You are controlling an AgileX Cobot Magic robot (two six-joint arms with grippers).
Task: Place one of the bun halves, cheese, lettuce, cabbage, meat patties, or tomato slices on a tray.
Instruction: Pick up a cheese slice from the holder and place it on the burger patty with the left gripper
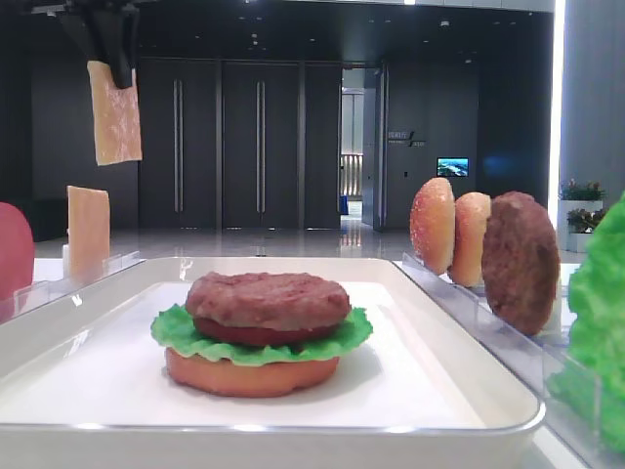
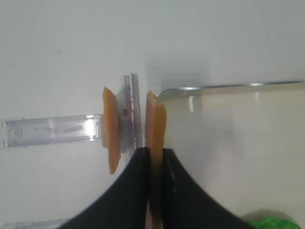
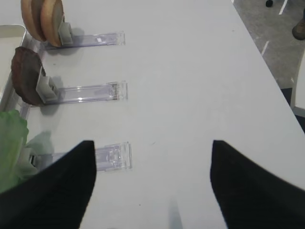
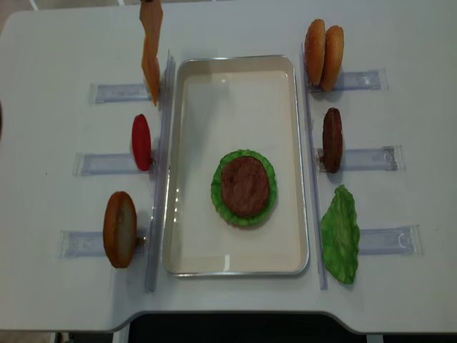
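Closest to my left wrist camera, my left claw was clamped on the cheese, held high beside the tray's corner. I judged I should carry it over the patty, then lower it flat before releasing.
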